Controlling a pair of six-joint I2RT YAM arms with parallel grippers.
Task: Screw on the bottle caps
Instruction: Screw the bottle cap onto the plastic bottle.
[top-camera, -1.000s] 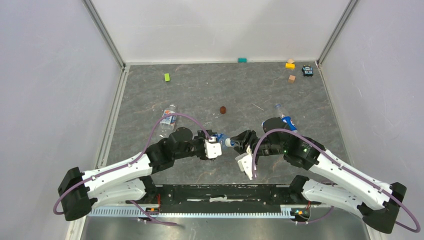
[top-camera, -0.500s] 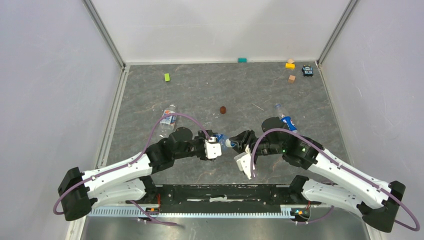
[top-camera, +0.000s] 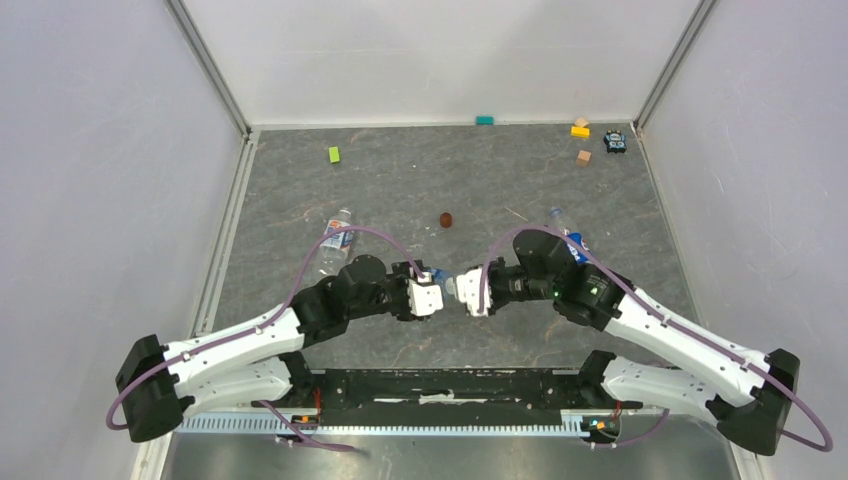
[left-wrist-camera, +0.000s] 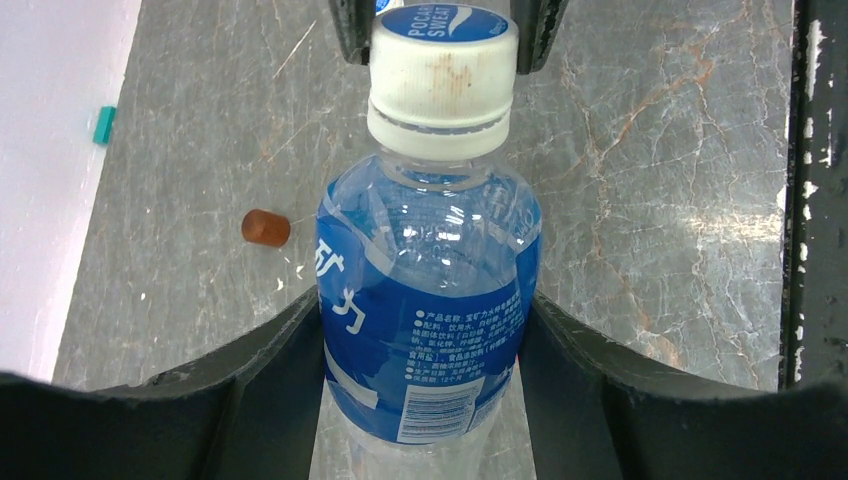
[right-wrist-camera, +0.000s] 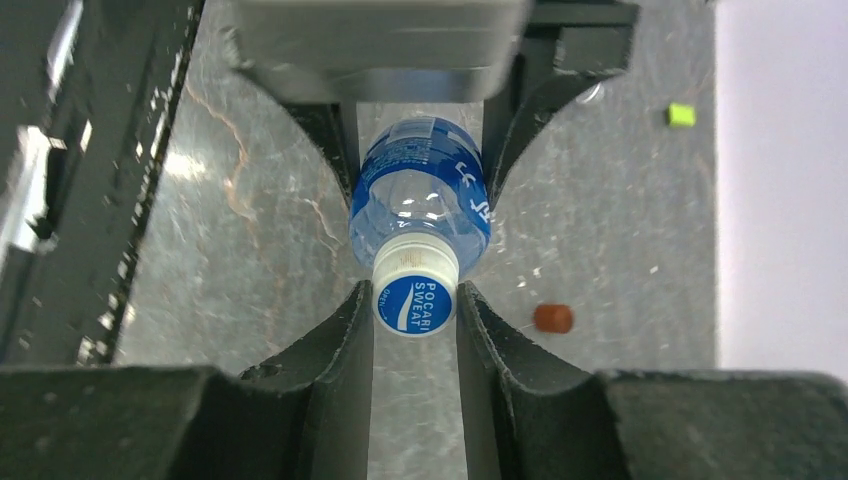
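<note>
Bottle (left-wrist-camera: 428, 300) number one hangs sideways at the near centre of the grey marbled table (top-camera: 400, 190). The left gripper (top-camera: 430, 292) is clamped on its labelled body and the right gripper (right-wrist-camera: 415, 305) pinches its white-and-blue cap (right-wrist-camera: 414, 298). Farther out, a second bottle (top-camera: 337, 240) lies flat at left and a third bottle (top-camera: 562, 225) at right, with a red-brown disc (top-camera: 446, 220) between them. Coloured blocks (top-camera: 334, 154) dot the far edge beneath white walls (top-camera: 440, 60).

The left arm (top-camera: 232, 350) and right arm (top-camera: 680, 338) had white shells and black joints. A purple cable (top-camera: 347, 230) looped along each. The fingers (right-wrist-camera: 320, 390) were black and curved.
</note>
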